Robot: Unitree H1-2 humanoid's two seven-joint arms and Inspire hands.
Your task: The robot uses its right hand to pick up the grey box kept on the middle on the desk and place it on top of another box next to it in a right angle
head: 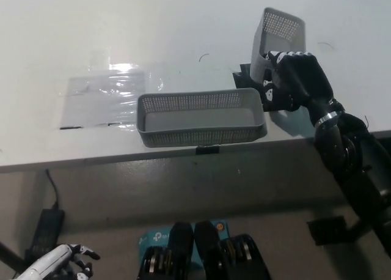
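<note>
A long grey perforated box [200,116] lies lengthwise near the desk's front edge. A second grey perforated box [276,38] is tipped up on end at its right, lifted off the desk, with my black right hand [295,79] shut on its lower part. The held box hangs just beyond the long box's right end, apart from it. My white left hand [60,263] rests low at the picture's lower left, below the desk, fingers loosely curled.
A clear plastic sheet [101,98] lies on the white desk [153,29] left of the long box. A small black object [245,78] sits behind the held box. On the floor lie a black power adapter [41,230] and a teal carton [149,238].
</note>
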